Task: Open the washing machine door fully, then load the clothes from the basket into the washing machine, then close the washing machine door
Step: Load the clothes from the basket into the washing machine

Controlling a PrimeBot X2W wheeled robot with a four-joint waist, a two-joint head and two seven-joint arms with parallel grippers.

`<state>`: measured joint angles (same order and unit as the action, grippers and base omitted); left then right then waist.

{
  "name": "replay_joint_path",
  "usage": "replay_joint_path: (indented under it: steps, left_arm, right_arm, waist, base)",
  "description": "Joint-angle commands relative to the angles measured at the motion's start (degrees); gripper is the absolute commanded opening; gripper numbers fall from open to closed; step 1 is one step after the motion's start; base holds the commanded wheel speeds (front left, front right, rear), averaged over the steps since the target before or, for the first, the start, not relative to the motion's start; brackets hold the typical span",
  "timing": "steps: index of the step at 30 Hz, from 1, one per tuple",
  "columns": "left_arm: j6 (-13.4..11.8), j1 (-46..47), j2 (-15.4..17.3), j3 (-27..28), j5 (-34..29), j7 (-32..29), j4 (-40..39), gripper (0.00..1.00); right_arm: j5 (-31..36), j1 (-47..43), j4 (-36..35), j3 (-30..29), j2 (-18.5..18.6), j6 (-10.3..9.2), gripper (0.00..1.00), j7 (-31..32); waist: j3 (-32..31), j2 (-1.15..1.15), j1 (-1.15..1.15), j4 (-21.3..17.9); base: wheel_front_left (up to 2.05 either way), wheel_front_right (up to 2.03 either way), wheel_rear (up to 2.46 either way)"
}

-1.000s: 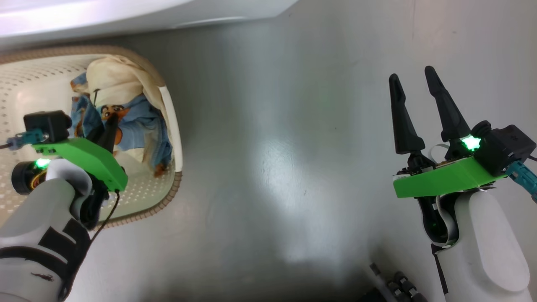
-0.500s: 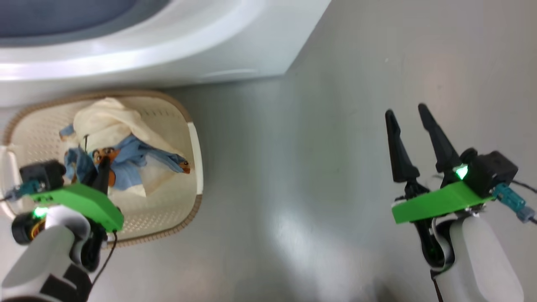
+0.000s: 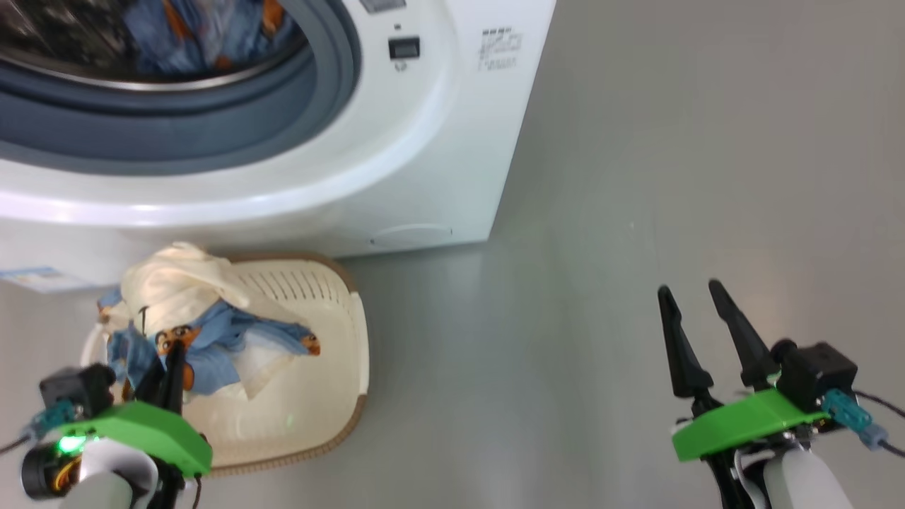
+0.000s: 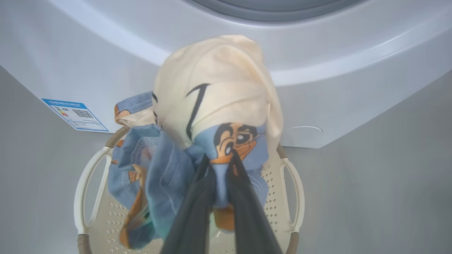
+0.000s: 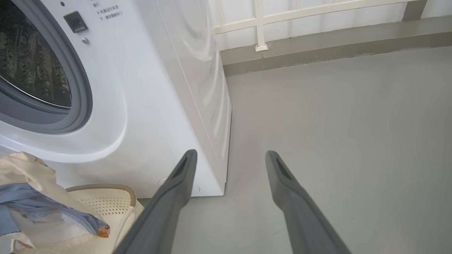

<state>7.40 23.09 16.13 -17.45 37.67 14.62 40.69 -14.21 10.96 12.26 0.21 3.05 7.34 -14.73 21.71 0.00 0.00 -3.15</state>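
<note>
Over the basket [image 3: 357,353], left tool [image 4: 219,158] is pinched on the clothes [image 4: 212,91]; right tool [image 3: 689,287] hangs spread apart above the floor [image 3: 565,318].

The clothes [image 4: 215,95] in the matt left pincer [image 4: 219,160] are soft cloth. Under it the basket [image 4: 279,201] is perforated plastic; beyond, the washer [image 4: 335,95] is glossy white.
</note>
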Motion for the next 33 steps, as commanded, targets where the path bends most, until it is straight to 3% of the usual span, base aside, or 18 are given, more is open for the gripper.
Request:
replay_joint_path:
  steps: [1, 10, 25, 33]
  left_arm:
    - [0.1, -1.1, 1.7, 2.8, -1.0, 0.4, -1.6, 0.00]
    - [0.1, -10.9, -2.0, 13.9, -10.3, 0.4, -13.7, 0.00]
    - [0.1, -25.0, -7.1, 23.6, -17.8, 0.4, -31.0, 0.00]
    - [0.1, -26.9, -9.2, 25.4, -19.0, 0.4, -34.5, 0.00]
  right_arm:
    - [0.4, -1.3, -1.0, 1.0, -0.2, 0.14, 1.00, -0.3]
    - [0.4, -6.0, -1.6, -0.9, 0.5, 0.14, 1.00, -0.3]
    - [-0.1, -10.8, -2.8, -3.2, 0.7, 0.14, 1.00, -0.3]
    - [0.0, -10.9, -3.3, -4.0, 0.5, 0.14, 1.00, -0.3]
  waist:
    - [-5.7, 0.00, 0.00, 0.3]
    - [-10.7, 0.00, 0.00, -0.2]
    - [-13.5, 0.00, 0.00, -0.4]
    - [-12.8, 0.00, 0.00, -0.5]
  base:
    - [0.00, 0.00, 0.00]
    - [0.00, 0.00, 0.00]
    - [0.00, 0.00, 0.00]
    - [0.00, 0.00, 0.00]
